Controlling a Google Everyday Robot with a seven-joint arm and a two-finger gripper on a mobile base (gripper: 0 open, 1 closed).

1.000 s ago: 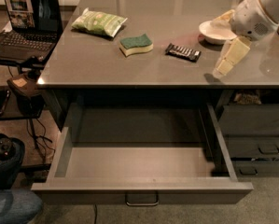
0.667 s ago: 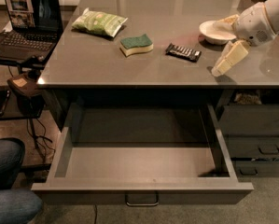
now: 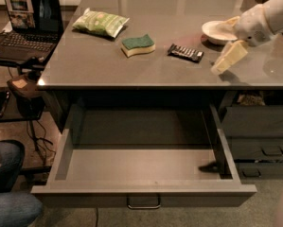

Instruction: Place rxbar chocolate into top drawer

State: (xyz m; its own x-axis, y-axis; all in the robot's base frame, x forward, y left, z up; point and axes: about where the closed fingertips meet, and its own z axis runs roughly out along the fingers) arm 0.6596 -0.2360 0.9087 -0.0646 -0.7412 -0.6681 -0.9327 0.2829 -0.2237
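The rxbar chocolate (image 3: 185, 53), a small flat black bar with white lettering, lies on the grey table top (image 3: 145, 72) right of centre. My gripper (image 3: 217, 68), cream-coloured on a white arm, hangs just above the table to the bar's right, tips pointing down and left, about a bar's length away and holding nothing. The top drawer (image 3: 143, 189) is pulled wide open below the table's front edge. Its grey interior is bare and a small metal loop handle (image 3: 144, 203) sits on its front.
A green-and-yellow sponge (image 3: 137, 45) lies left of the bar and a green chip bag (image 3: 100, 22) farther left. A white bowl (image 3: 219, 31) sits behind my gripper. A laptop (image 3: 27, 20) stands at left. Dark drawers (image 3: 261, 136) are at right. A person's knee (image 3: 6, 160) is lower left.
My gripper and arm have shifted slightly left toward the bar. The bar, sponge, bag and drawer have not moved. The person's leg at lower left has shifted.
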